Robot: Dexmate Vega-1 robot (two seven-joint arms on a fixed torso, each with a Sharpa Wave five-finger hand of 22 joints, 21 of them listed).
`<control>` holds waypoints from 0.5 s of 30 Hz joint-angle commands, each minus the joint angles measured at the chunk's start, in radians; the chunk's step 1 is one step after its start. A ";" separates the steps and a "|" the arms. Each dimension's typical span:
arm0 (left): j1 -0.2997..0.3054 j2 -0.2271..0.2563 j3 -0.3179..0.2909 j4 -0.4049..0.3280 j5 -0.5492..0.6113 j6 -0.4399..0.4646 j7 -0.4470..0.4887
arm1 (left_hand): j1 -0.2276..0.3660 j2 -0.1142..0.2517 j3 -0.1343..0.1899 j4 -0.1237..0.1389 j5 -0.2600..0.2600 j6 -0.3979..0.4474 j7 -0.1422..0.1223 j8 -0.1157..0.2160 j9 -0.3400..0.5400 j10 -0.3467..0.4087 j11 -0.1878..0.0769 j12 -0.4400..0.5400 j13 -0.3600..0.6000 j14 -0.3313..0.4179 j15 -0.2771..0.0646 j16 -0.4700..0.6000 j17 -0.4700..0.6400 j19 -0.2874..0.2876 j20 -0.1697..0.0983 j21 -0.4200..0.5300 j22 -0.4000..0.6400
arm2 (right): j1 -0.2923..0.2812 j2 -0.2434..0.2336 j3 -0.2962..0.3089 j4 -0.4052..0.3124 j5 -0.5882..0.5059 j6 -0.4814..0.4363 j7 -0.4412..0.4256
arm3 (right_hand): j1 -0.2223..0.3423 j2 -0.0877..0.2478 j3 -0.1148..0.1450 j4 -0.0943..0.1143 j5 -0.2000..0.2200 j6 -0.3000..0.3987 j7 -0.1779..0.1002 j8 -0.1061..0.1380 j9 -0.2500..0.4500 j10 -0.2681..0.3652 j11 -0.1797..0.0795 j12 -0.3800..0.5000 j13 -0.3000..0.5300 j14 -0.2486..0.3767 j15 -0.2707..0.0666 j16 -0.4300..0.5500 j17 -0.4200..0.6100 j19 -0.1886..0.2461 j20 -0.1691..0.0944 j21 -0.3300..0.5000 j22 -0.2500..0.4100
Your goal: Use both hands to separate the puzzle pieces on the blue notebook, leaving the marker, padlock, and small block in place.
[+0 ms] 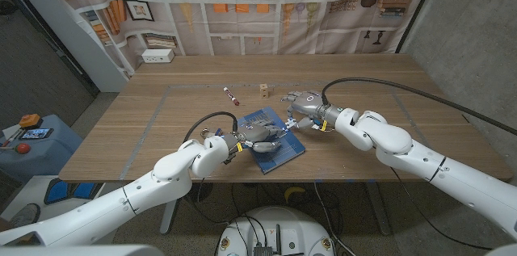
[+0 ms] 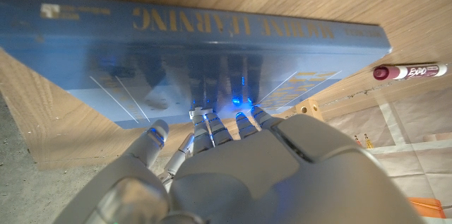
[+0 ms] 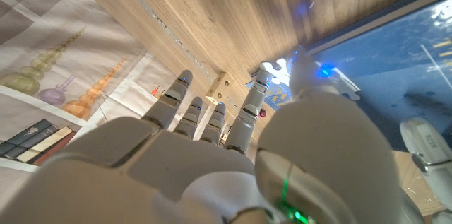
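Here both hands (image 1: 257,136) (image 1: 303,104) flank the blue notebook (image 1: 284,148).

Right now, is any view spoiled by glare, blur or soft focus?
Head view: sharp, evenly lit. Left wrist view: the blue notebook is glossy, mirroring the left hand and its blue light. Right wrist view: the right hand looms close and soft, and the notebook's cover shows blue glare.

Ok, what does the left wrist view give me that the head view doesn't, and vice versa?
Left wrist: gold lettering along the spine of the blue notebook, with the fingertips of the left hand close to its cover. Head: the right hand at the notebook's far right corner, across from the left hand. Both: notebook, left hand, marker.
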 commanded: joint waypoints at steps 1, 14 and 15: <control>0.006 0.004 -0.003 -0.011 0.011 0.002 0.019 | 0.005 0.081 0.008 -0.003 -0.003 0.016 0.006 0.007 0.003 0.024 0.017 0.008 0.006 0.004 -0.107 0.000 0.002 -0.046 -0.065 0.002 0.002 | -0.006 -0.009 0.024 -0.022 0.022 -0.002 -0.002 | 0.001 0.007 -0.005 0.003 -0.002 0.012 -0.007 0.006 0.004 0.011 0.002 -0.001 0.002 0.008 0.002 0.005 0.002 0.005 -0.002 0.004 0.004; 0.025 0.011 -0.016 -0.035 0.032 0.013 0.047 | 0.007 0.083 0.009 -0.005 -0.003 0.018 0.006 0.007 0.003 0.021 0.017 0.006 0.006 0.003 -0.108 0.000 0.001 -0.044 -0.064 0.003 0.002 | -0.003 -0.025 0.056 -0.027 0.077 0.019 -0.001 | 0.001 0.008 -0.008 0.004 -0.002 0.008 -0.007 0.003 0.003 0.014 0.000 -0.003 0.002 0.008 -0.001 0.004 0.003 0.005 0.001 0.002 0.004; 0.026 0.011 -0.018 -0.037 0.033 0.015 0.048 | 0.007 0.083 0.009 -0.005 -0.003 0.017 0.007 0.007 0.003 0.021 0.016 0.006 0.006 0.003 -0.108 -0.001 0.001 -0.043 -0.064 0.003 0.002 | -0.002 -0.026 0.058 -0.027 0.079 0.020 -0.003 | 0.001 0.008 -0.009 0.004 -0.003 0.007 -0.006 0.003 0.003 0.014 0.001 -0.003 0.002 0.009 -0.001 0.004 0.003 0.005 0.002 0.002 0.004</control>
